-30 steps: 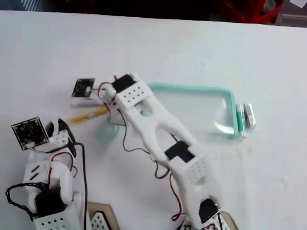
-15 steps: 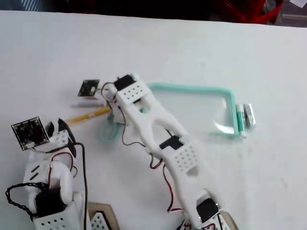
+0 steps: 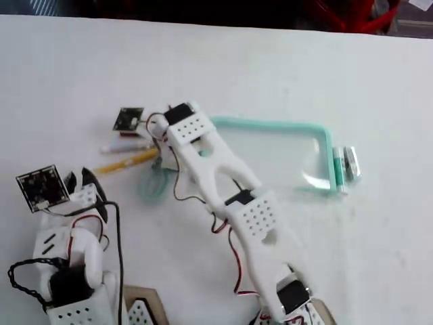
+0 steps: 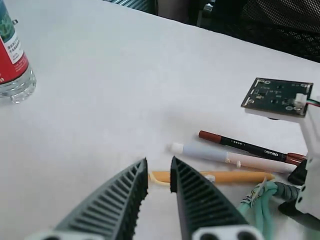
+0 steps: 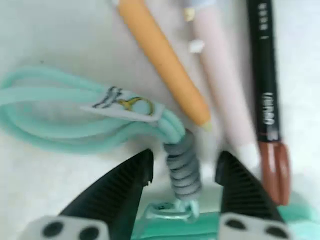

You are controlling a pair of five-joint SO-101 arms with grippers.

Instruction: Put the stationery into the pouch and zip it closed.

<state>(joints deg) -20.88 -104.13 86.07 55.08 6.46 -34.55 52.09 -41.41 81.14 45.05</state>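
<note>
Between the right pincer jaws, parted, sits the pouch strap coil.

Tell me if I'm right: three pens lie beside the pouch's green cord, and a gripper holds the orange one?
No gripper holds the orange pen; it lies loose on the table. The right wrist view shows the right gripper open astride the green cord instead.

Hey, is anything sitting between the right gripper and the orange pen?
Yes: the grey coiled pull on the pouch's teal cord loop lies between the right gripper's open fingers, just short of the orange pen's tip.
</note>
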